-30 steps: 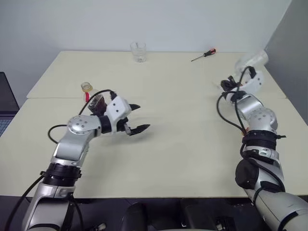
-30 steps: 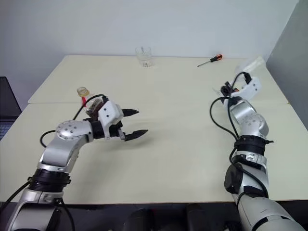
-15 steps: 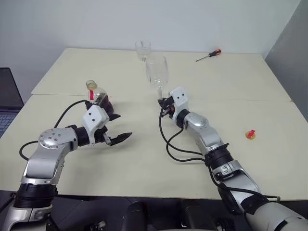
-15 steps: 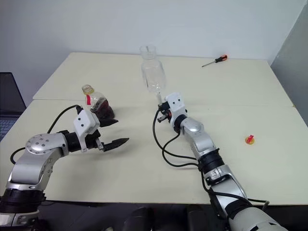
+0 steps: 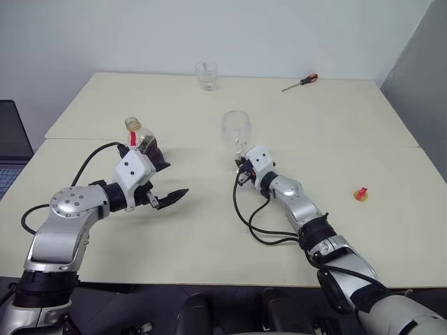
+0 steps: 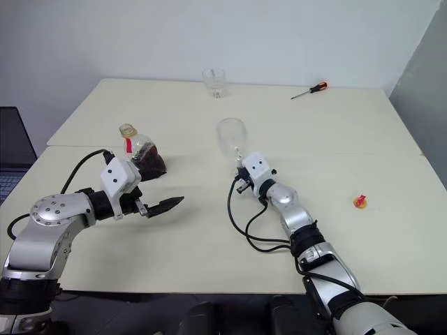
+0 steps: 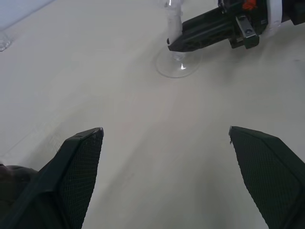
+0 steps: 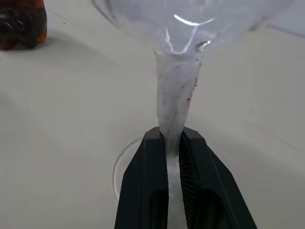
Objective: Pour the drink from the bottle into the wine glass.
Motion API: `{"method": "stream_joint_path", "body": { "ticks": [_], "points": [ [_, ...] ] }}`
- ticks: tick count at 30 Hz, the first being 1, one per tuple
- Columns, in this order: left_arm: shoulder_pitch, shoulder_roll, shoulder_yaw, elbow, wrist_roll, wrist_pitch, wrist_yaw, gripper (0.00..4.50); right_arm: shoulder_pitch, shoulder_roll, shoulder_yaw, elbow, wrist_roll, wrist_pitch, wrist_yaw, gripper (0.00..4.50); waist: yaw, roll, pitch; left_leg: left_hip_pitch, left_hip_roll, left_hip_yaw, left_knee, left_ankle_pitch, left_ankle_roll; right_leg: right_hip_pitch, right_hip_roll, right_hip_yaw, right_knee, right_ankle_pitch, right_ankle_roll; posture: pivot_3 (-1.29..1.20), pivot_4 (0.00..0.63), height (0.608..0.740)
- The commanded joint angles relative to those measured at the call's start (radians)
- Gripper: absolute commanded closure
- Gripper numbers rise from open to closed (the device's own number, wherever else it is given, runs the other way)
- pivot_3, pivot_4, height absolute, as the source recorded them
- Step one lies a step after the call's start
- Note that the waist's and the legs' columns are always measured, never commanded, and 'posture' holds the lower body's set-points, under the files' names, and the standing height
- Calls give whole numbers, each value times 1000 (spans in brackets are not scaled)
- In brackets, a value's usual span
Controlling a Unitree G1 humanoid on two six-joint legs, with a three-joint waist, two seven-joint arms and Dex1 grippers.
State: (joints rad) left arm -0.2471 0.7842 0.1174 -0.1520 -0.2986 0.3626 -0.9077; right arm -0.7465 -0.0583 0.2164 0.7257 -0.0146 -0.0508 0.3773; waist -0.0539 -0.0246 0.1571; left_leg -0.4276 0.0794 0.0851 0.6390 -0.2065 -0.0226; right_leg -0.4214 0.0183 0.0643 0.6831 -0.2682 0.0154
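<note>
Two tools are over my cream counter [image 5: 209,230]. My right tool [image 8: 173,143] has its black fingers pinched on the stem of the wine glass [image 5: 237,130], which stands upright near the counter's middle; its round foot seems to rest on the surface. My left tool [image 5: 170,183] is spread wide, holding nothing, and hovers just beside the bottle [image 5: 143,145]. That bottle stands uncapped behind this tool's wrist, with the dark drink [image 6: 150,161] low inside. Glass and bottle stand well apart.
</note>
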Motion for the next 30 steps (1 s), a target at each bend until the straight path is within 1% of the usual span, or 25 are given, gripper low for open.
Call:
{"method": "stream_joint_path", "body": {
  "ticks": [1,11,13,14,18,19,24,27,30],
  "points": [
    [-33,20,7,8,10,-27,-7,0,55,-11,7,-4,-15,87,35,4412,0,-1,-1,1,0,0,0,0,0,1,0,0,0,0,0,0,150,740],
    [-91,8,-21,71,20,-55,-25,0,44,-12,-2,-86,-9,150,80,4412,-1,-3,-2,2,0,1,0,0,0,1,0,0,0,0,0,0,150,740],
    [-96,9,-25,97,41,-67,-9,0,41,-27,-18,-132,-5,163,75,3693,0,-3,-2,2,0,1,-1,0,0,1,0,0,0,0,0,0,150,740],
    [-99,9,-27,106,50,-72,-3,0,41,-33,-21,-151,-5,169,78,3551,0,-3,-2,2,0,1,-1,0,0,1,0,0,0,0,0,0,150,740],
    [-103,-29,-30,132,58,-85,31,0,66,-62,-9,-268,-4,229,119,2222,0,-3,-2,1,0,1,-1,0,0,0,0,0,0,0,0,0,150,740],
    [-99,-40,-28,135,54,-85,36,0,76,-72,-5,-306,-3,249,131,1790,1,-3,-2,1,0,1,-1,0,0,0,0,0,0,0,0,0,150,740],
    [-64,-63,5,146,41,-93,54,0,132,-145,-5,-499,10,362,187,90,3,-3,-2,1,0,1,-1,0,0,0,0,0,0,0,0,0,150,740],
    [-10,-75,69,147,24,-108,97,0,195,-269,-11,-719,47,496,301,36,6,-3,-2,0,0,1,-2,0,0,-1,0,0,0,0,0,0,150,740],
    [31,-87,100,152,38,-142,143,0,214,-397,-22,-872,88,627,390,36,7,-3,-1,0,1,2,-2,0,0,-1,-2,0,-1,0,0,0,150,740]
  ]
}}
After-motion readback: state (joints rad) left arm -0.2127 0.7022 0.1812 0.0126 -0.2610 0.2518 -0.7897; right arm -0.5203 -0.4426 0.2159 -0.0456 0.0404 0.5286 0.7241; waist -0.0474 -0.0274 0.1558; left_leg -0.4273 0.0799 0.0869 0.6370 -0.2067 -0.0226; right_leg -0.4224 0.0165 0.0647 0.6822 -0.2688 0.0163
